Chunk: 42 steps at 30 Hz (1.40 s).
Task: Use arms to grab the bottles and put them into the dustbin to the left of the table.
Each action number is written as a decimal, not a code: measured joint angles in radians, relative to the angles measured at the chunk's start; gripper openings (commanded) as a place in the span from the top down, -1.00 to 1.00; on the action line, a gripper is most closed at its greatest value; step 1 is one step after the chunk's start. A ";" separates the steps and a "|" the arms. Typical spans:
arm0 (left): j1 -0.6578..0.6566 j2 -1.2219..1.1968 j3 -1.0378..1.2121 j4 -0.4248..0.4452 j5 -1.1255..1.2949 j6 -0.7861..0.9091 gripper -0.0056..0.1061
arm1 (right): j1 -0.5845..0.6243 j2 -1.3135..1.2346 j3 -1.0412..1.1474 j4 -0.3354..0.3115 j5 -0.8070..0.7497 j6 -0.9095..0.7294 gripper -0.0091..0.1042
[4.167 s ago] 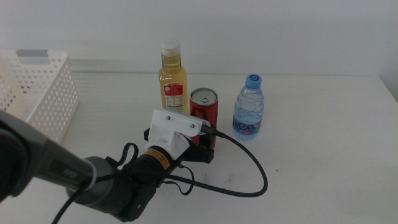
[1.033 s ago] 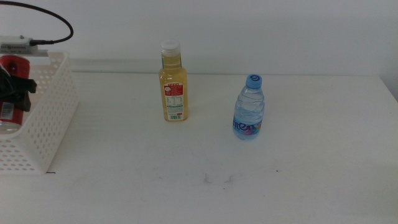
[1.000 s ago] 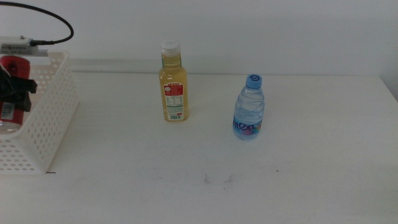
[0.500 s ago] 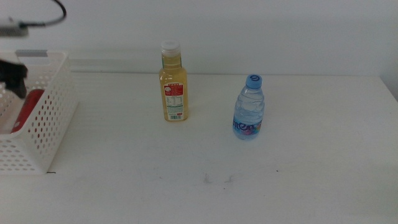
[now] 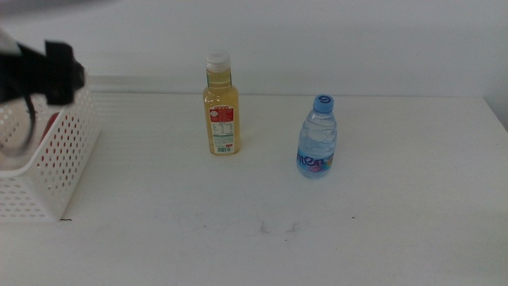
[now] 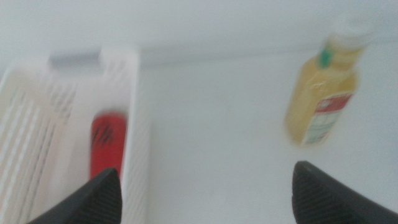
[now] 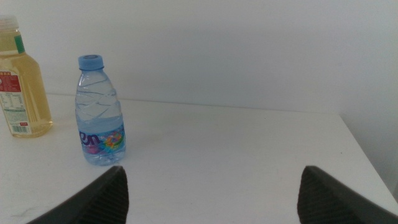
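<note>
Right gripper (image 7: pixel 210 186): waits raised at the near edge, off the middle view; jaws spread wide, nothing between them.
Table (image 5: pixel 317 230): white, with faint scuffs near the front.
Water bottle (image 5: pixel 317 137): upright, right of centre, blue cap on.
Juice bottle (image 5: pixel 221 106): upright, left of the water bottle and slightly farther back, well apart from it.
Bin (image 5: pixel 48 171): white, perforated, at the left edge.
Can (image 6: pixel 107 144): red, lying inside the bin.
Left gripper (image 6: pixel 208 186): above the bin's far corner, blurred; jaws spread wide, holding nothing.
</note>
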<state>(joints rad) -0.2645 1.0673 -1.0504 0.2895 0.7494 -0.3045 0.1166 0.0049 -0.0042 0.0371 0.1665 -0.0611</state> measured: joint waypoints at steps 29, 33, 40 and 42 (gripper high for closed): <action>0.063 0.373 0.545 0.483 -1.286 -0.581 -0.78 | 0.000 0.000 0.000 0.000 0.000 0.000 -0.65; 0.033 0.376 0.548 0.230 -1.289 -0.297 -0.78 | 0.000 0.000 0.000 0.000 0.000 0.000 -0.65; -0.170 0.400 0.559 -0.391 -1.341 0.247 -0.78 | 0.000 0.000 0.000 0.000 0.000 0.000 -0.65; -0.209 0.435 0.543 -0.459 -1.351 0.297 -0.78 | 0.000 0.000 0.000 0.000 0.000 0.000 -0.65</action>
<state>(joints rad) -0.4732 1.5019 -0.5075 -0.1691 -0.6017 -0.0074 0.1166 0.0049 -0.0042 0.0371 0.1665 -0.0611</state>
